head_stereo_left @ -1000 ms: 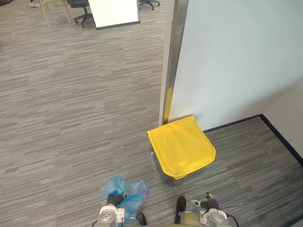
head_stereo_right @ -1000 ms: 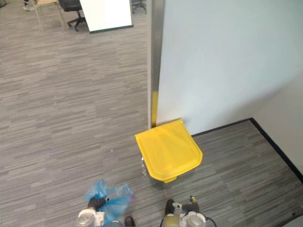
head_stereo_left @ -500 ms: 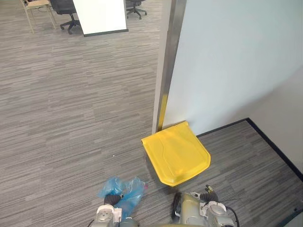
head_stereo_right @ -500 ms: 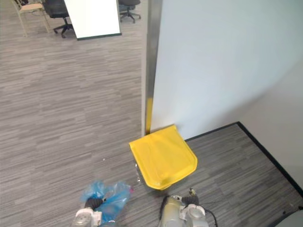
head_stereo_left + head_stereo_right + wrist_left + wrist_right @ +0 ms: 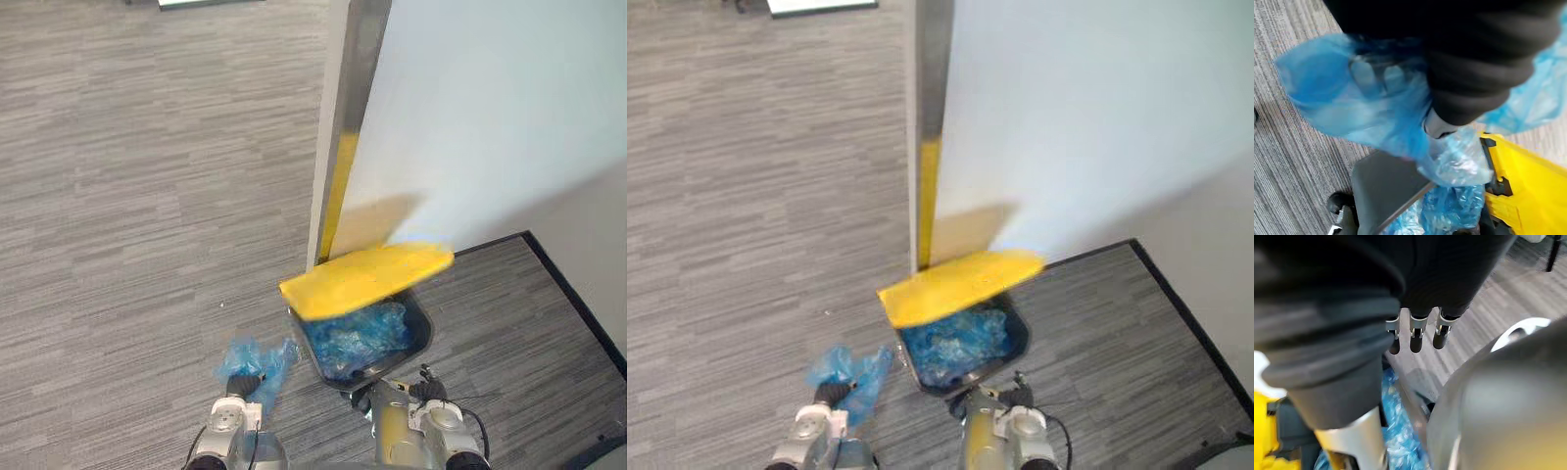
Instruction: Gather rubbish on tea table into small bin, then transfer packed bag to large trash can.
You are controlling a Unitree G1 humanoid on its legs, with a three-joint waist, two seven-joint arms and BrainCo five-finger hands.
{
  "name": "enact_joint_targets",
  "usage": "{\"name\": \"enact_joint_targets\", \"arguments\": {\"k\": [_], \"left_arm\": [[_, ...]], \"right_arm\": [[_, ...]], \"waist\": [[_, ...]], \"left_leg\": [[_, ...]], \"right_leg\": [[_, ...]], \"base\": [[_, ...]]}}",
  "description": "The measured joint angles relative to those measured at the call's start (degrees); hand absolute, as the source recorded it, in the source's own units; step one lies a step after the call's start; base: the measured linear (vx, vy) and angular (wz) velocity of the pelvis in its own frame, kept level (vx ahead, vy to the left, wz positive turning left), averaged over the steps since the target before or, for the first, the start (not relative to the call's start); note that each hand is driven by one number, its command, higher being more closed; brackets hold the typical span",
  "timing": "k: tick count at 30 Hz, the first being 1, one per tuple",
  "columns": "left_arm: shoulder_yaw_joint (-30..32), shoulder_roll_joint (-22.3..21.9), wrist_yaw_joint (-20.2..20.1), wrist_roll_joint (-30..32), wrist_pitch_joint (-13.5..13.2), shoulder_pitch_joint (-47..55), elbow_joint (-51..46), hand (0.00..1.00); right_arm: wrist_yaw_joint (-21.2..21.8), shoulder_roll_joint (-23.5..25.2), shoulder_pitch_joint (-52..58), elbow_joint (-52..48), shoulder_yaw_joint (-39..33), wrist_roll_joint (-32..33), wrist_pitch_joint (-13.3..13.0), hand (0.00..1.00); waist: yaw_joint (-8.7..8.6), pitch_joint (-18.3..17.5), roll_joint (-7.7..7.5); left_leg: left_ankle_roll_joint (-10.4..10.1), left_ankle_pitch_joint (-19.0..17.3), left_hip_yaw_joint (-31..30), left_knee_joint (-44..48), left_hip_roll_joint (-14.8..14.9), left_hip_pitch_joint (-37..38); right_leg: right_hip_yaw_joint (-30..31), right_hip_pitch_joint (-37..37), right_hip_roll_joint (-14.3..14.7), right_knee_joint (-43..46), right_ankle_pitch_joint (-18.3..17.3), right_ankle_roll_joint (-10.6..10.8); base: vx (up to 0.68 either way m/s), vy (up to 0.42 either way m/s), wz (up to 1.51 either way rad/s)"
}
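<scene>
- You have the large trash can (image 5: 424,330) standing in the corner, backed against the pale wall (image 5: 490,117) and the metal post (image 5: 355,88).
- Its yellow lid (image 5: 364,279) is raised and tilted over the back of the can. The front of the opening is exposed on the robot's side.
- Inside the dark body you can see a crumpled blue liner (image 5: 358,338).
- The blue bag (image 5: 257,360), the packed rubbish, is not in the can. It hangs over the grey carpet (image 5: 147,196) just to the left of the can's body, near its front corner.
- Left hand (image 5: 238,384): clamped on the blue bag. In the left wrist view its fingers (image 5: 1371,78) show through the plastic, curled into the gathered film.
- From that wrist view, the lower bulge of the bag sits over the can's rim edge. You cannot tell whether it touches the rim.
- Right hand (image 5: 423,390): low in front of the can, close to its front rim.
- In the right wrist view its fingers (image 5: 1415,339) hang side by side, loosely extended, with nothing between them. It holds nothing.
- A black skirting strip (image 5: 573,294) runs along the base of the wall to the right of the can.
</scene>
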Motion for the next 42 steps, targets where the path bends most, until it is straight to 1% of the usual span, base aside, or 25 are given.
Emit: {"name": "enact_joint_targets", "arguments": {"k": [1,2,3,4,6,8,9,10,12,14,16,18,19,21,22,24,25,27,28,30,34,36,37,40,42], "left_arm": [[0.00,0.03,0.02,-0.03,-0.04,-0.19,-0.45,1.00],[0.02,0.24,0.05,-0.07,-0.17,-1.01,-1.78,1.00],[0.05,0.33,0.08,-0.10,-0.28,-2.04,-2.79,1.00],[0.05,0.34,0.09,-0.10,-0.29,-2.42,-3.21,1.00],[0.23,0.36,0.28,-0.71,-0.93,-3.33,-5.80,1.00],[0.64,0.35,0.61,-1.60,-0.99,-3.37,-7.35,1.00],[0.76,0.38,0.88,-2.27,-0.98,-3.36,-8.22,1.00],[0.80,0.40,1.13,-2.38,-0.99,-3.42,-8.81,1.00],[1.44,0.54,1.74,-3.35,-1.24,-3.85,-11.89,1.00],[2.12,0.55,1.78,-4.26,-1.45,-4.33,-13.36,1.00],[2.91,0.84,1.82,-4.98,-2.33,-4.20,-16.04,1.00],[2.91,1.32,1.79,-5.69,-2.52,-4.19,-17.39,1.00],[2.91,1.43,1.81,-6.18,-2.55,-4.03,-18.85,1.00],[2.84,1.51,1.81,-6.75,-2.63,-3.93,-20.83,1.00],[2.80,1.54,1.80,-6.78,-2.74,-3.63,-22.26,1.00],[2.74,2.05,1.80,-6.86,-3.36,-3.21,-24.17,1.00],[2.60,2.26,1.80,-6.87,-3.40,-3.23,-24.54,1.00],[0.84,3.39,1.78,-7.37,-3.78,-3.24,-25.94,1.00],[0.44,3.52,1.77,-7.69,-3.80,-3.22,-26.16,1.00],[-0.60,3.64,1.71,-9.02,-4.29,-3.39,-28.08,1.00],[-3.88,3.96,1.42,-9.72,-5.17,-4.53,-30.32,1.00],[-6.64,4.61,1.10,-10.39,-5.42,-5.61,-32.58,1.00],[-7.05,4.79,0.91,-10.59,-5.54,-5.72,-32.92,1.00],[-10.02,5.69,-0.66,-11.81,-6.49,-6.66,-35.71,1.00],[-11.52,5.74,-1.11,-12.57,-6.88,-7.18,-37.10,1.00]], "right_arm": [[0.00,0.00,-0.22,-0.01,0.18,0.03,-0.01,0.00],[-0.03,0.03,-1.08,-0.04,1.21,0.08,0.01,0.00],[-0.02,0.10,-2.18,-0.45,2.42,0.11,0.01,0.00],[-0.01,0.16,-2.54,-0.99,2.79,0.12,0.02,0.00],[-0.08,0.51,-3.82,-4.11,5.00,0.53,-0.05,0.00],[-0.23,0.52,-5.50,-5.95,6.59,0.61,-0.20,0.00],[-0.37,0.51,-6.66,-7.46,7.36,0.96,-0.43,0.00],[-0.52,0.50,-7.22,-8.21,7.81,1.15,-0.47,0.00],[-1.20,0.33,-11.03,-11.36,8.91,2.54,-1.07,0.00],[-1.36,0.24,-13.26,-12.60,9.05,2.75,-1.23,0.00],[-2.08,-0.72,-16.84,-15.80,10.37,2.75,-1.48,0.00],[-2.58,-1.31,-18.84,-16.96,10.66,2.73,-1.53,0.00],[-2.94,-2.41,-20.74,-17.95,10.76,2.73,-1.58,0.00],[-3.55,-4.64,-24.55,-18.29,10.76,2.74,-1.56,0.00],[-3.90,-5.99,-26.49,-18.95,10.66,2.80,-0.96,0.00],[-4.63,-7.94,-29.34,-19.87,10.77,2.80,-0.86,0.00],[-4.79,-8.44,-30.19,-19.87,10.76,2.85,-0.63,0.00],[-5.67,-11.57,-33.62,-19.84,10.70,4.13,0.46,0.00],[-5.79,-12.00,-34.16,-19.82,10.69,4.63,0.67,0.00],[-6.29,-14.50,-37.33,-19.73,10.69,5.81,1.16,0.00],[-7.28,-16.76,-41.74,-17.52,10.70,7.81,1.27,0.00],[-7.65,-19.37,-44.27,-15.46,10.70,9.18,1.33,0.00],[-7.74,-19.70,-44.74,-15.08,10.70,9.43,1.32,0.00],[-7.97,-22.16,-47.54,-14.08,10.72,11.79,1.33,0.00],[-8.05,-23.15,-48.83,-12.45,10.71,11.92,1.32,0.00]], "waist": [[0.04,0.00,0.01],[0.07,0.33,0.00],[0.55,1.00,-0.10],[0.61,1.26,-0.07],[1.19,2.54,-0.07],[1.38,3.99,0.00],[1.85,4.19,0.03],[1.98,4.41,0.04],[2.47,7.03,0.05],[2.66,8.12,0.01],[3.58,8.50,0.06],[3.91,8.95,0.03],[4.29,9.27,0.16],[5.03,10.19,0.12],[5.16,10.32,0.20],[5.47,10.61,0.21],[5.51,10.87,0.20],[5.57,11.43,0.25],[5.58,11.45,0.24],[5.58,11.46,0.24],[5.60,11.62,0.39],[5.60,11.64,0.41],[5.55,11.64,0.41],[5.51,11.68,0.47],[5.53,11.76,0.59]], "left_leg": [[0.00,0.01,-0.23,0.33,-0.05,-0.66],[0.01,0.02,-1.05,1.72,-0.01,-2.88],[0.01,0.02,-1.45,3.03,0.14,-4.57],[0.01,0.02,-1.76,3.60,0.18,-5.20],[0.04,0.02,-3.19,6.23,0.62,-8.83],[0.08,0.00,-4.07,8.01,1.18,-10.72],[0.35,-0.14,-4.10,9.07,1.73,-12.54],[0.56,-0.25,-4.06,9.43,2.01,-13.22],[1.86,-1.18,-4.14,10.76,3.07,-15.06],[1.79,-2.05,-4.44,11.57,3.70,-16.01],[1.36,-2.96,-5.06,14.70,4.93,-19.72],[1.17,-3.21,-5.37,16.06,5.42,-21.21],[1.13,-3.32,-5.72,17.21,5.96,-22.57],[0.72,-3.14,-5.76,17.82,6.21,-23.04],[0.70,-3.16,-6.01,18.31,6.43,-23.80],[0.03,-3.54,-6.47,19.46,7.22,-25.04],[-0.03,-3.57,-6.58,19.61,7.36,-25.14],[-0.14,-3.54,-7.17,19.76,7.74,-25.94],[-0.15,-3.53,-7.21,19.76,7.82,-25.99],[-0.51,-3.34,-7.61,19.76,8.01,-26.67],[-0.86,-3.14,-8.12,19.75,8.13,-26.89],[-0.78,-3.17,-8.86,19.75,8.13,-27.31],[-0.78,-3.17,-8.99,19.75,8.14,-27.40],[-0.83,-3.14,-9.49,19.75,8.38,-27.67],[-0.85,-3.12,-9.61,19.77,8.59,-27.67]], "right_leg": [[-0.17,-0.36,-0.19,0.14,0.00,0.01],[-0.80,-1.38,-0.87,0.31,0.02,0.04],[-1.36,-1.98,-1.41,0.49,0.03,0.04],[-1.62,-2.21,-1.61,0.58,0.03,0.03],[-2.88,-3.58,-2.49,1.09,0.05,0.01],[-3.72,-3.97,-2.78,1.34,0.06,-0.01],[-4.13,-4.94,-2.81,1.38,0.20,-0.03],[-4.39,-5.27,-2.86,1.43,0.29,-0.04],[-5.35,-5.65,-2.94,1.48,0.63,0.04],[-5.74,-5.94,-2.75,1.40,0.93,-0.31],[-5.62,-8.50,-2.21,1.44,1.75,-1.13],[-5.60,-9.45,-1.84,1.43,2.22,-1.52],[-5.76,-10.09,-1.59,1.43,2.55,-1.43],[-5.71,-10.42,-1.31,1.46,2.88,-1.49],[-5.73,-10.84,-1.14,1.39,3.08,-1.54],[-5.74,-11.59,-0.58,1.38,3.52,-1.58],[-5.74,-11.63,-0.46,1.39,3.55,-1.58],[-5.85,-12.06,-0.18,1.39,3.63,-1.51],[-5.85,-12.10,-0.12,1.40,3.63,-1.51],[-5.84,-12.60,0.12,1.44,3.64,-1.52],[-5.75,-12.74,0.19,1.75,3.68,-1.57],[-5.67,-12.74,0.23,1.78,3.69,-1.58],[-5.67,-12.74,0.25,1.78,3.71,-1.59],[-5.58,-12.76,0.55,1.77,3.82,-1.72],[-5.08,-12.76,0.86,1.75,4.03,-1.64]], "base": [[0.05,-0.021,0.30],[0.01,-0.018,0.31],[0.01,-0.013,0.33],[-0.04,-0.024,0.35],[-0.06,-0.031,0.33],[-0.08,-0.033,0.28],[-0.09,-0.036,0.27],[-0.08,-0.037,0.22],[-0.10,-0.037,0.26],[-0.12,-0.027,0.12],[-0.13,-0.029,-0.08],[-0.07,-0.013,-0.06],[-0.04,-0.004,-0.04],[-0.05,-0.006,-0.03],[-0.05,-0.005,-0.02],[-0.04,0.003,-0.07],[-0.04,0.000,-0.05],[-0.04,-0.016,0.02],[0.00,0.000,0.00],[0.00,0.000,0.00],[-0.01,-0.004,0.01],[-0.04,-0.025,0.08],[-0.05,-0.034,0.11],[-0.05,-0.047,0.03],[-0.04,-0.049,-0.01]]}}
